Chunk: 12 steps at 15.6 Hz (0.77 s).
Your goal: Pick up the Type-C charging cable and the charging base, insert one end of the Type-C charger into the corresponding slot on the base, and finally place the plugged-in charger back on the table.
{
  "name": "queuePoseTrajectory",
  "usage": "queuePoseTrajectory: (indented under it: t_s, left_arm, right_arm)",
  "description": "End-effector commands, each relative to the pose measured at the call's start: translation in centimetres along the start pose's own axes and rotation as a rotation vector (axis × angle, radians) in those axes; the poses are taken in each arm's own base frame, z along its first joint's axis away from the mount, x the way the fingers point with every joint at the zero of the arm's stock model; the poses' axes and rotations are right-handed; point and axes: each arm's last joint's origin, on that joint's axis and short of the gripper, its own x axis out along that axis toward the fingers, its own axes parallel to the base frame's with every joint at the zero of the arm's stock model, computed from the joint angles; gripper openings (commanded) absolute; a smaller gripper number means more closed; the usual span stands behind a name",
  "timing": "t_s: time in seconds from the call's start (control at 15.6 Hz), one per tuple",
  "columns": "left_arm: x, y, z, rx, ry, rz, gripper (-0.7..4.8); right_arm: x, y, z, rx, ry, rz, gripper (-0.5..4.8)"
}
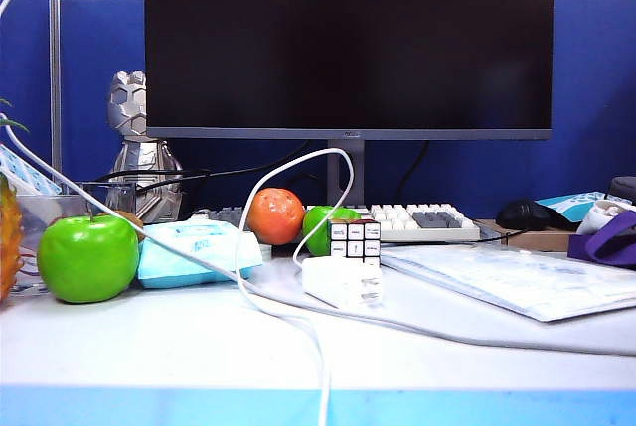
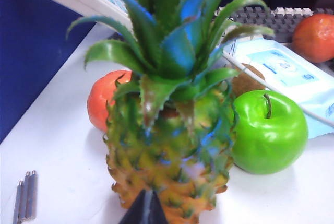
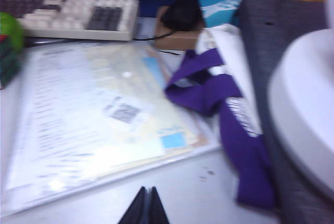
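The small glossy white rectangular charging base [image 1: 343, 281] lies on the broad white desk [image 1: 149, 342] with its light-blue front edge, just in front of a black-and-white puzzle cube [image 1: 355, 240]. The thin white Type-C charging cable [image 1: 320, 160] rises from the base's left side, arches above the cube in front of the dark monitor [image 1: 348, 39], then comes down and runs forward over the desk's front edge. A thicker greyish-white cord [image 1: 437, 333] stretches across the desk, passing over a light-blue soft wipes pack [image 1: 194, 252].

The left end effector [image 2: 145, 209] has its dark fingers pressed together with nothing between them, and it hovers just in front of a pineapple [image 2: 169, 145] beside a shiny green apple [image 2: 269, 132]. The right end effector [image 3: 145, 208] is likewise fully closed and empty, poised above bare desk near a clear plastic document sleeve [image 3: 88, 125] and a purple strap [image 3: 229, 119]. That view is blurred.
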Motion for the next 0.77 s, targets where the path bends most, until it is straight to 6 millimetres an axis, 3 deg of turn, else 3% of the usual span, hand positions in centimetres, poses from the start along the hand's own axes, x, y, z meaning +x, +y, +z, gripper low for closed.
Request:
queuePoseTrajectory:
  t_s: [0.06,0.77]
  left_arm:
    - [0.01,0.00,-0.14,-0.003,0.011,-0.003,0.03]
    - [0.01,0.00,-0.14,-0.003,0.011,-0.003,0.03]
  right_arm:
    - [0.06,-0.15,-0.20,0.011,0.004,-0.015,-0.05]
    - [0.06,-0.16,-0.16,0.037,0.000,-0.015,-0.05]
